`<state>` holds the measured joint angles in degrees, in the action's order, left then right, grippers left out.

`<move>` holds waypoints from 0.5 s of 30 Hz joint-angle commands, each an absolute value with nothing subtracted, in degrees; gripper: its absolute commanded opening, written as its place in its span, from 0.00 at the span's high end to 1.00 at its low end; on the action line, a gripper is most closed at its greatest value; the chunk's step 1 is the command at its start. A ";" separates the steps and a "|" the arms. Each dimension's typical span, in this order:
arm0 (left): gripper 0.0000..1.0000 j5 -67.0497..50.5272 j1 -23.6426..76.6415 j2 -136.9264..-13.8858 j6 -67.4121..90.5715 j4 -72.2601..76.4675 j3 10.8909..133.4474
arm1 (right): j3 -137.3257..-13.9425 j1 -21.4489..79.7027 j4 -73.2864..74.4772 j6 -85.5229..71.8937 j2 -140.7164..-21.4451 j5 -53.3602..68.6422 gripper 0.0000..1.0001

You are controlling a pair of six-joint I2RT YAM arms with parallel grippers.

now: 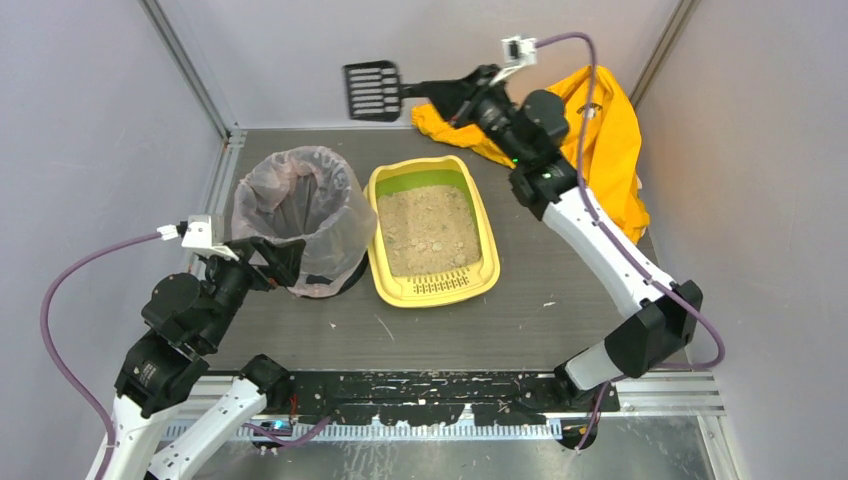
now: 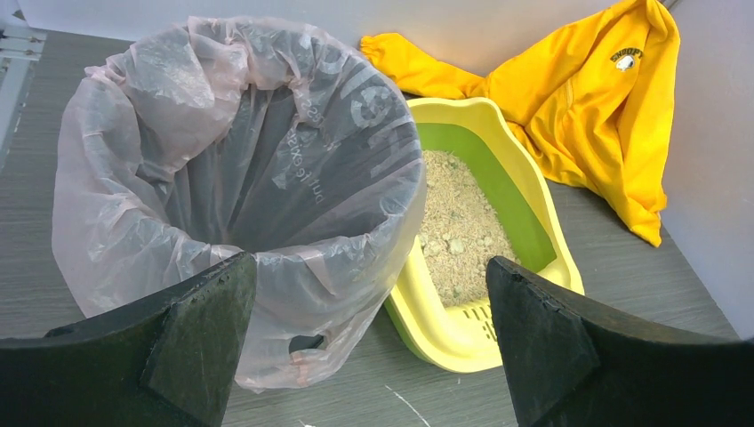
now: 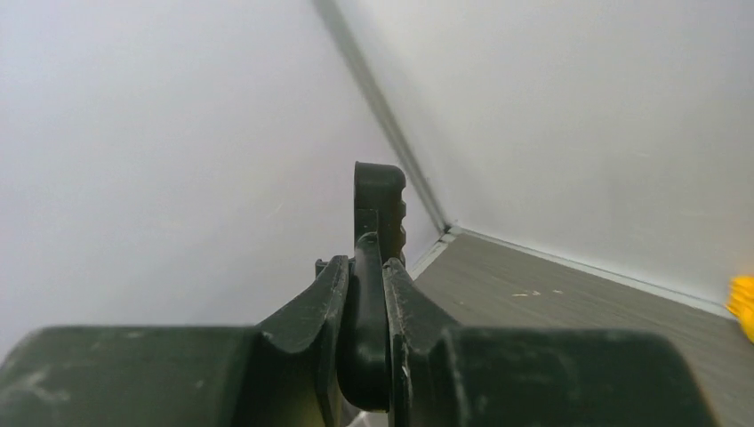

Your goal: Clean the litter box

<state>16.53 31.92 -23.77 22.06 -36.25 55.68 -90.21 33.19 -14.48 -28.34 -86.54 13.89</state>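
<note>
The yellow litter box [image 1: 486,262] with green inner wall and beige litter sits mid-table; in the left wrist view the litter box [image 2: 520,187] lies right of the bin. My right gripper [image 1: 437,92] is raised high at the back, above and behind the box, shut on the handle of a black slotted scoop [image 1: 373,90]. Seen from the right wrist, the gripper [image 3: 363,267] clamps the scoop [image 3: 378,200] edge-on. My left gripper [image 1: 283,262] stands open at the near side of the bin; its jaws [image 2: 369,342] are wide apart with nothing between them.
A round bin lined with a translucent bag [image 1: 300,215], also seen as the bin [image 2: 236,169], stands left of the box. A yellow sweatshirt [image 1: 610,150] lies bunched at the back right corner. Walls enclose the table on three sides.
</note>
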 commanded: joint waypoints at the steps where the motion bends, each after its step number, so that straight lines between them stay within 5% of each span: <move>1: 0.00 17.66 32.13 -24.90 21.20 -32.96 55.85 | -81.91 24.12 -20.74 -44.35 -79.05 12.03 0.99; 9: 0.00 16.43 32.15 -30.89 20.52 -28.82 55.37 | -64.32 16.45 -9.11 -38.64 -70.19 7.54 0.99; 15: 0.00 14.41 32.16 -36.76 20.54 -23.48 56.04 | -63.73 16.43 -3.47 -34.19 -72.24 9.36 0.99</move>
